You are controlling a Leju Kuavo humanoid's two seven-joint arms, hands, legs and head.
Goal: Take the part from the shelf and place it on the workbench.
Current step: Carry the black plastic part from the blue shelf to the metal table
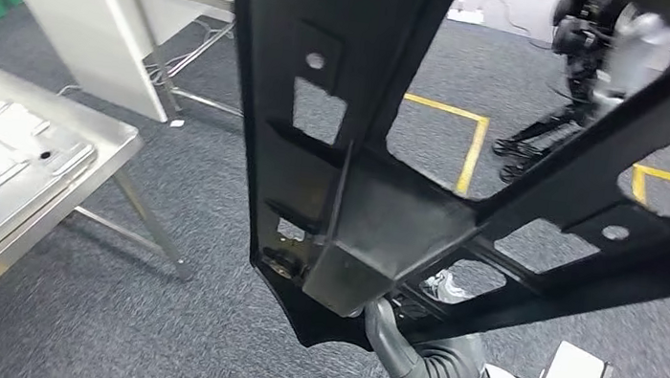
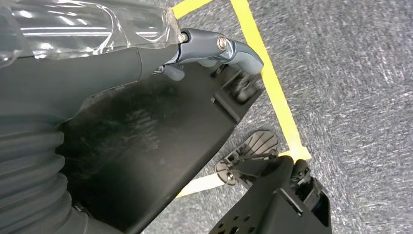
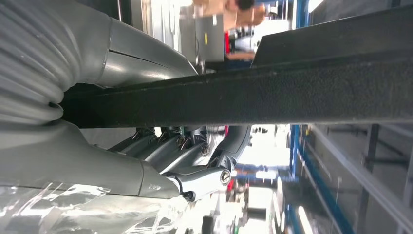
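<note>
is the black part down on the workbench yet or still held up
Held up. The black part hangs over the grey carpet, with the metal workbench off to its side. The right hand wraps its edge; the left hand grips it too.

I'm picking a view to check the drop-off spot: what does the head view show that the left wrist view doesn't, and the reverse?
Head view alone: the metal workbench off to the left, a white table, and a larger stretch of the black part. Left wrist view alone: the left hand with its fingers curled over the part's edge, close up. Both: the black part, grey carpet and yellow floor tape.
</note>
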